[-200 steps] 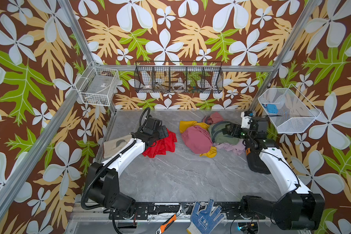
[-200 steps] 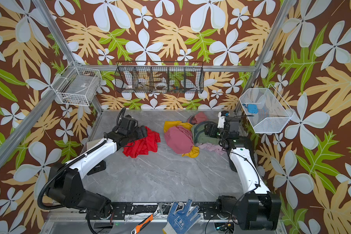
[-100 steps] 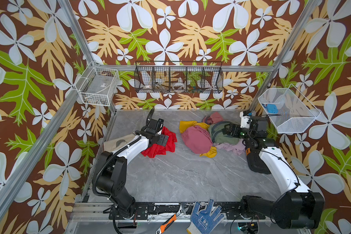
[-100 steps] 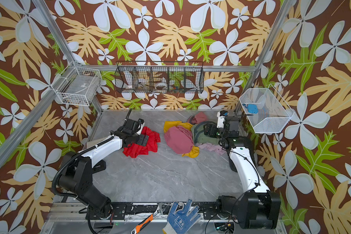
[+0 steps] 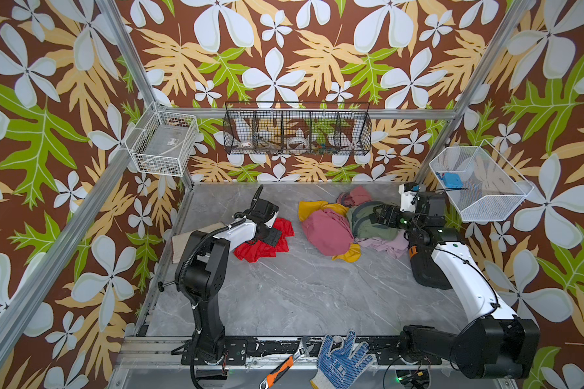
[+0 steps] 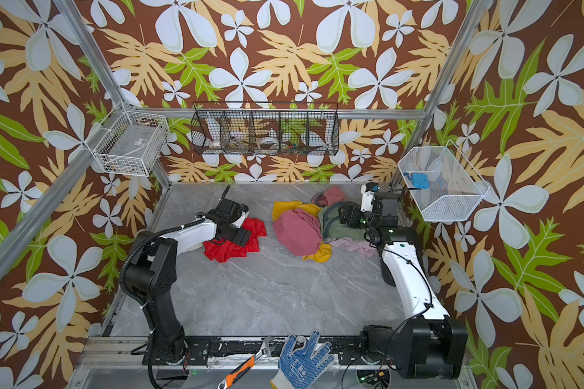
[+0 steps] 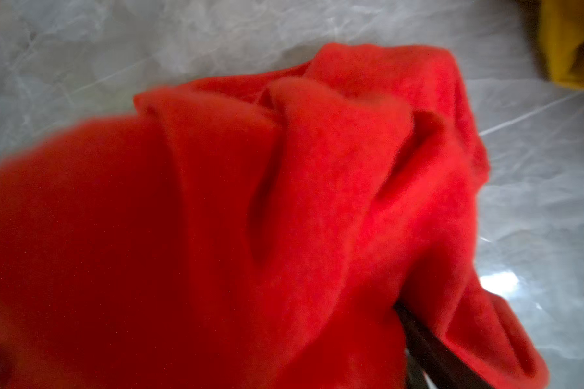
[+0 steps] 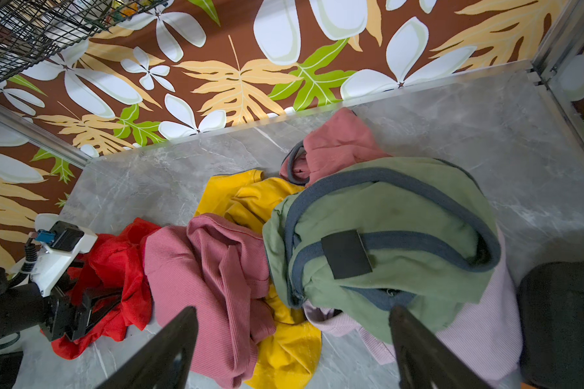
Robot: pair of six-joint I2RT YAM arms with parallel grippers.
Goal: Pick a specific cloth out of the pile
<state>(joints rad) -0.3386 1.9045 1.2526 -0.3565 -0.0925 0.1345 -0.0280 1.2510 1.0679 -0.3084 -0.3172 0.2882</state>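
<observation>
- We find the crumpled bright red thin cloth [image 5: 267,248] near the left edge of the grey marbled bench [image 5: 300,296]. A bare strip parts it from the heap of pink, yellow, green and lilac cloths [image 5: 331,229].
- We see the bench's front half open.
- The left gripper [image 5: 273,235] sits in the red folds, jaws spread. The right gripper [image 8: 292,313] hangs wide apart over the heap.
- In the left wrist view, blurred red hides all but one dark finger [image 7: 429,343].

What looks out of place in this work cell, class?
A blue-dotted work glove and an orange-handled wrench lie on the front rail, off the table: stray tools, no part of the pile.
</observation>
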